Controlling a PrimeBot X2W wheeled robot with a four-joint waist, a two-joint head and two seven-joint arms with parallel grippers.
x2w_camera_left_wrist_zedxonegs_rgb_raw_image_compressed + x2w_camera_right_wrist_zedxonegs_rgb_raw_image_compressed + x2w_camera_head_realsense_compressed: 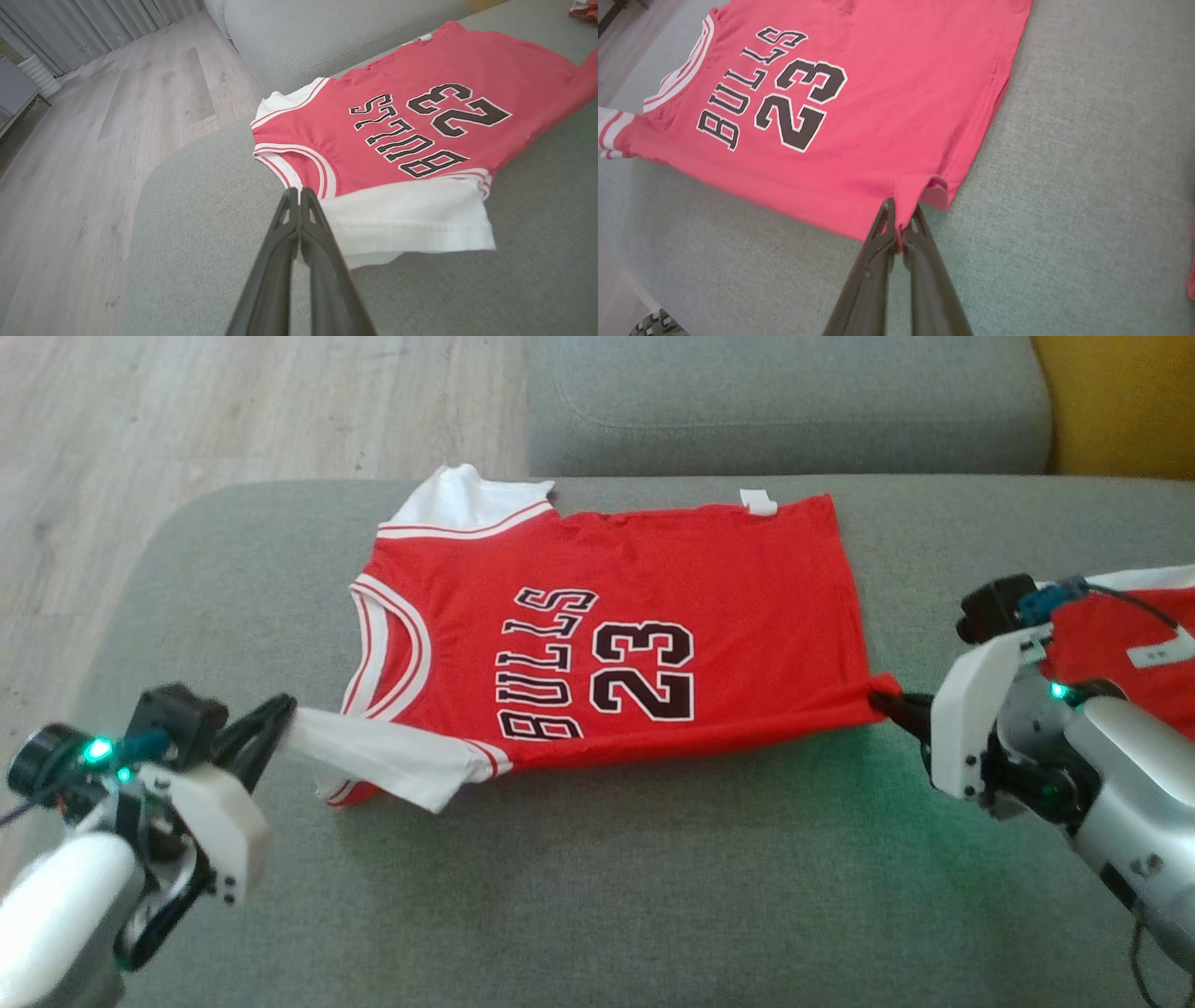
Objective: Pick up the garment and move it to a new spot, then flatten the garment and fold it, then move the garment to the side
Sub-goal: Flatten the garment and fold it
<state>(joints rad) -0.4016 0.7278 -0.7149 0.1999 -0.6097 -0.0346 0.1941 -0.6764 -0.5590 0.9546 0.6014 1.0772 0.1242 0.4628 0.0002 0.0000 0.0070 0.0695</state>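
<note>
Red jersey (616,644) lies stretched on a grey sofa (653,877), left tool (280,714) clamped on its white sleeve (373,761), right tool (882,703) pinching the hem (854,616); even outward tension should flatten it.

looks like a home living room tbh: big grey fabric sofa (597,896) across the frame, pale wood-look floor (187,420) at upper left, long grey curtains (93,32) along the top left of the left wrist view.
</note>
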